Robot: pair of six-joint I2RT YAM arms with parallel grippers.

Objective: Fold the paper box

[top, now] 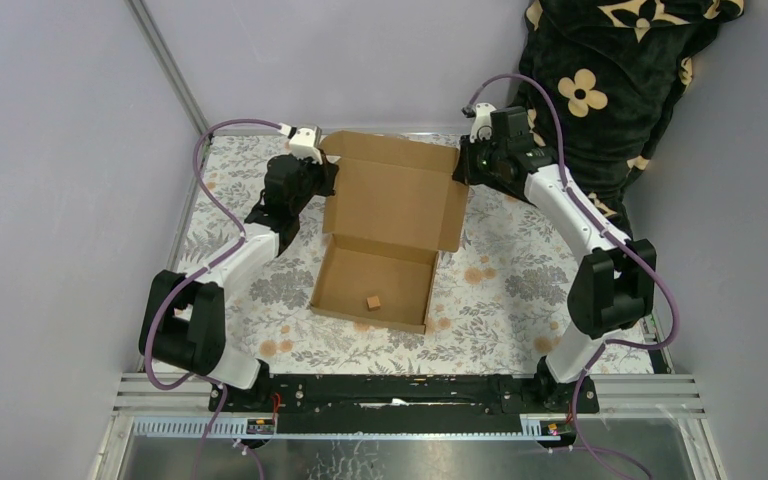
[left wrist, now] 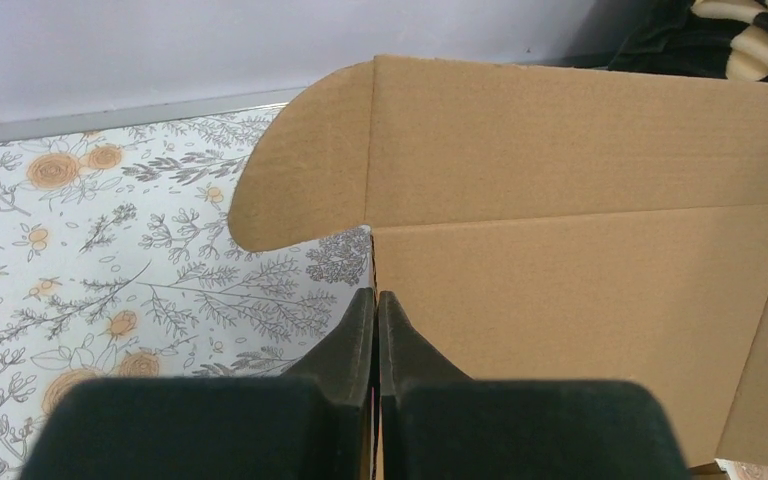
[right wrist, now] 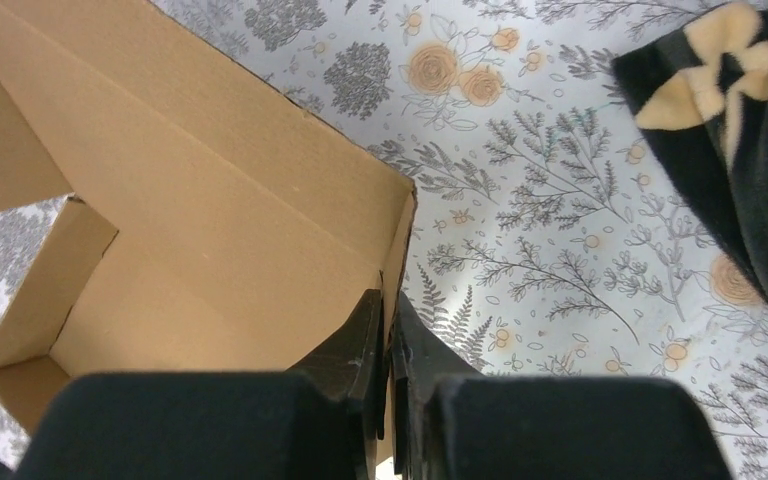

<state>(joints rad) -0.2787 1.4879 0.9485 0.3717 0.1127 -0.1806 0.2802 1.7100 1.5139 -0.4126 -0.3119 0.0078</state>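
**Materials and shapes.** The paper box (top: pixel 390 215) sits at the middle of the table on a floral cloth (top: pixel 505 290) printed with grey foliage and orange blooms. The box is plain brown corrugated cardboard, unprinted and matte. Fine fluting lines run across its face in the left wrist view.

- The near half is formed into a shallow rectangular tray (top: pixel 345 305) with upright walls.
- The lid panel (top: pixel 395 190) rises from the tray's far wall and lies open toward the back.
- A side flap (top: pixel 454 205) stands up along the lid's right edge.
- A rounded ear flap (left wrist: pixel 300 165) projects from the lid's far-left corner, over the cloth.
- A small brown block (top: pixel 372 301) lies on the tray floor, apart from the walls.
- A dark plush blanket (top: pixel 600 90) with cream flower motifs hangs at the far right corner, clear of the box.

**Left gripper** (left wrist: pixel 376 300). The fingers (left wrist: pixel 345 345) are black and wedge-shaped, tapering to narrow tips. The tips are drawn together with only a hairline gap between them. They pinch the lid's left edge, which runs edge-on straight down into the gap. In the top view this gripper (top: pixel 328 178) meets the lid on its left side, toward the far end.

**Right gripper** (right wrist: pixel 390 300). The fingers (right wrist: pixel 355 345) have the same black wedge form and are likewise closed to a thin slit. The top edge of the right side flap enters between them and is clamped there. In the top view this gripper (top: pixel 459 165) bears on the lid's right edge, opposite the left one.
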